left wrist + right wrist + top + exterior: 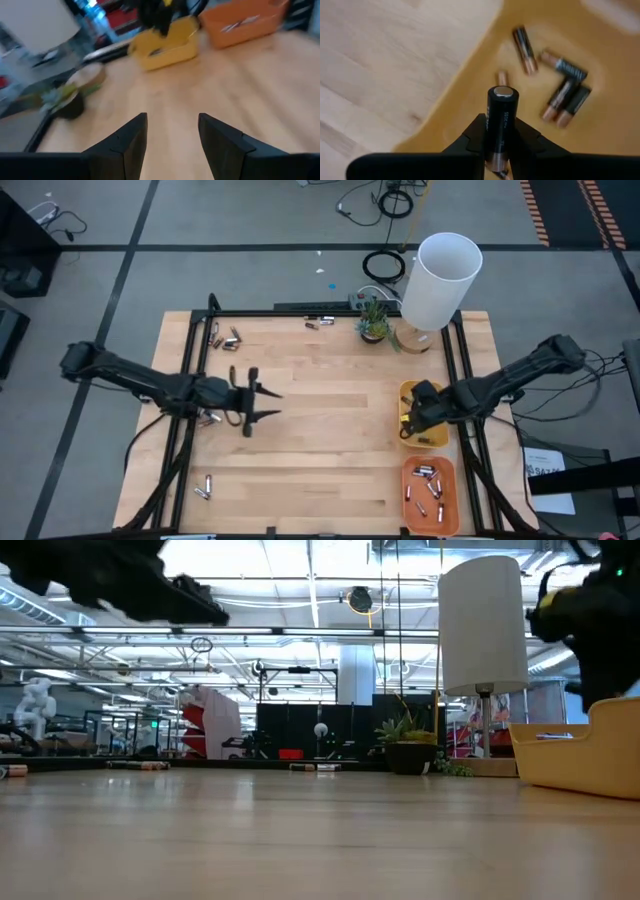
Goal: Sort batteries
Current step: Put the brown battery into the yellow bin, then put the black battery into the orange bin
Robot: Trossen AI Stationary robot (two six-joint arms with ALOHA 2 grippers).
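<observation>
- Clamped between the right end effector's [501, 145] fingers, a dark battery [501, 127] stands upright above the yellow tray [600, 125].
- Five more dark, copper-ended batteries [565, 95] lie loose on that tray's floor.
- From above, the right end effector [415, 415] hangs over the yellow tray [437, 442], with the orange tray [430, 504] of batteries [426, 486] nearer the table's front edge.
- Left end effector [258, 402] hovers open over bare table [320, 380], holding nothing.
- Loose batteries [228, 338] lie at the far left corner, others [203, 487] near the front left.
- White lamp [438, 280] and small plant [374, 318] stand at the back.
</observation>
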